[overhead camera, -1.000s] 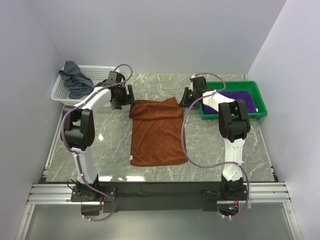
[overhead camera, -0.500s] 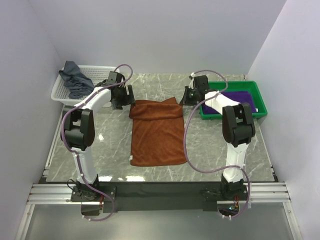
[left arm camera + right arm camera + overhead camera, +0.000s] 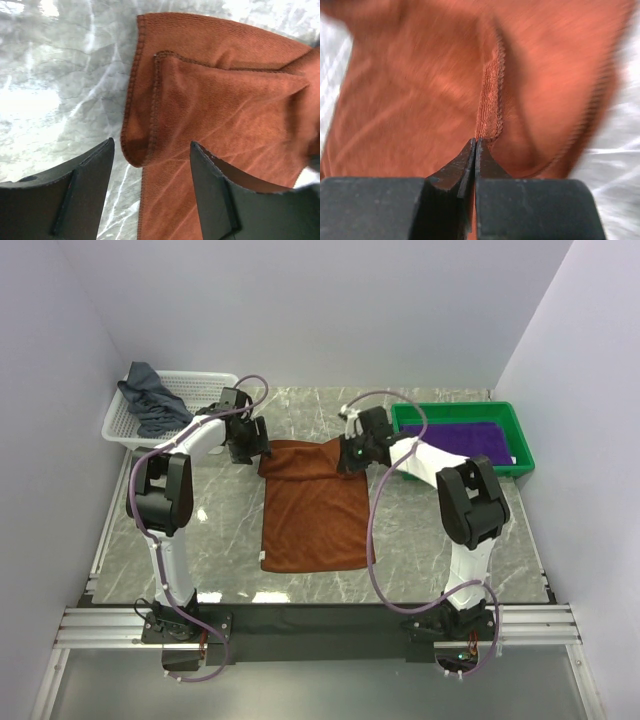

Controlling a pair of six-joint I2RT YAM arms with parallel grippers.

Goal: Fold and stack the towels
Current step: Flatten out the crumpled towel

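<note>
From where I stand, the tabletop (image 3: 200,540) shows bare marble on both sides of the rust-brown towel (image 3: 312,515). That towel lies in the middle with only its far edge turned over, so folding looks barely begun. The purple towel (image 3: 470,435) lies in the green tray (image 3: 510,472) at the right. The grey-blue towel (image 3: 150,400) hangs crumpled out of the white basket (image 3: 120,425) by the left wall. The left claw (image 3: 150,145) is released, its jaws either side of the far-left corner fold. The right claw (image 3: 476,142) is clenched at the far-right hem; I cannot tell whether it has caught cloth.

Basket (image 3: 205,386) left, tray (image 3: 505,468) right, towel (image 3: 312,510) between.
</note>
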